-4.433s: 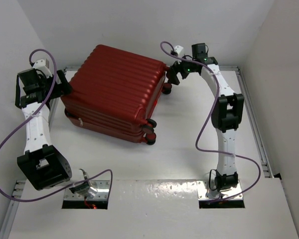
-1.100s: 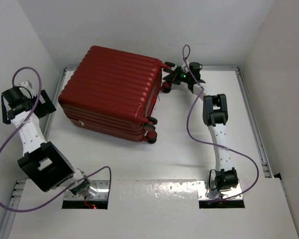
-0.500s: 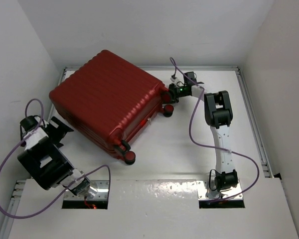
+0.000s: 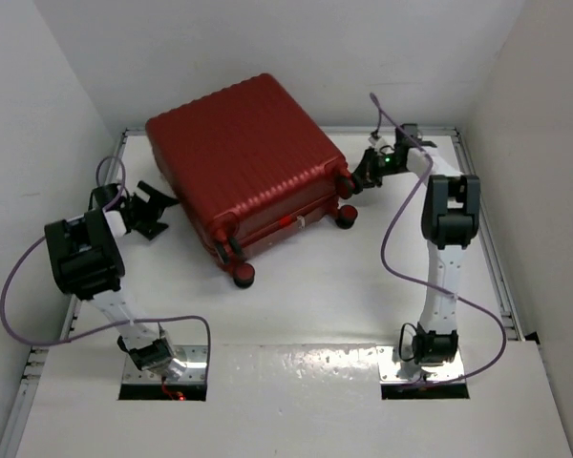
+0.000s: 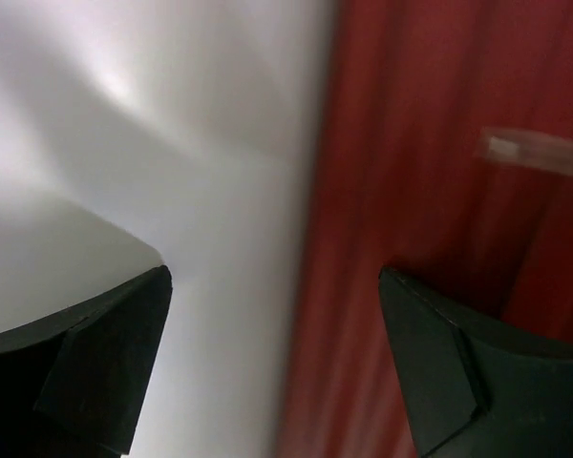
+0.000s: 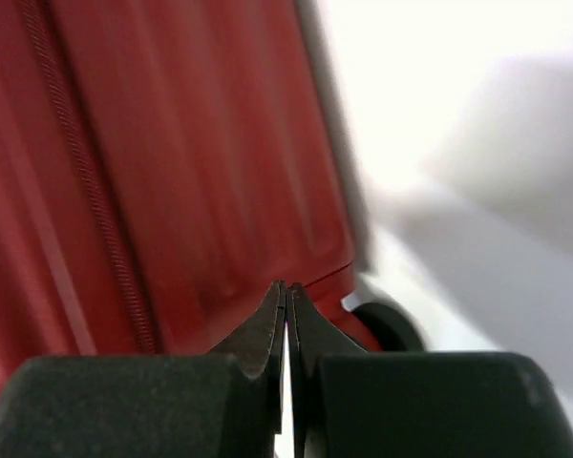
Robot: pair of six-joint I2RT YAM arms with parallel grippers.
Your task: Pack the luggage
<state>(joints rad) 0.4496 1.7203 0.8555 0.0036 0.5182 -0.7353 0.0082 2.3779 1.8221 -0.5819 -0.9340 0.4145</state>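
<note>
The luggage (image 4: 244,157), a big dark red ribbed hard-shell suitcase, lies closed on the white table, turned at an angle with its black wheels (image 4: 243,276) toward the front. My left gripper (image 4: 162,210) is open beside its left side; in the left wrist view the red shell (image 5: 439,219) fills the right half between wide-apart fingers (image 5: 95,363). My right gripper (image 4: 360,177) is shut, its tips against the luggage's right corner by a wheel (image 4: 347,218). The right wrist view shows the closed fingertips (image 6: 267,324) touching the red shell (image 6: 172,172) next to a black wheel (image 6: 387,324).
White walls enclose the table on the left, back and right. A metal rail (image 4: 487,239) runs along the table's right edge. Purple cables (image 4: 396,239) loop from both arms. The arm bases (image 4: 425,348) stand at the near edge.
The luggage has swung round and shifted to the right and back, wheels now at the front. My left gripper moved down to its left side; my right gripper moved right with the corner.
</note>
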